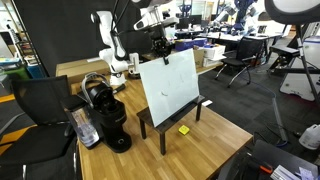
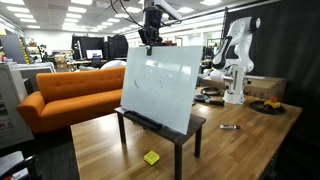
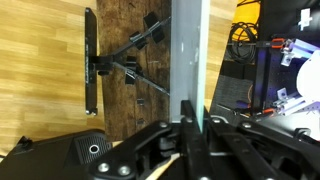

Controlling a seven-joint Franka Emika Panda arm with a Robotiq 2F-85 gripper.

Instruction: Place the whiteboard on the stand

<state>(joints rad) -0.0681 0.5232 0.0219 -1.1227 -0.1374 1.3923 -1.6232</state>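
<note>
Black gripper (image 2: 149, 45) tight on whiteboard (image 2: 160, 90) edge

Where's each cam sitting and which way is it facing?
Exterior view: raised off a table corner, looking down at the whiteboard on the stand; gripper at its top edge.
Exterior view: raised, near the whiteboard's top height, facing the whiteboard; gripper enters from above.
Wrist view: looks down the whiteboard's edge onto the stand; gripper at bottom.
Shared: whiteboard, stand, gripper in all.
</note>
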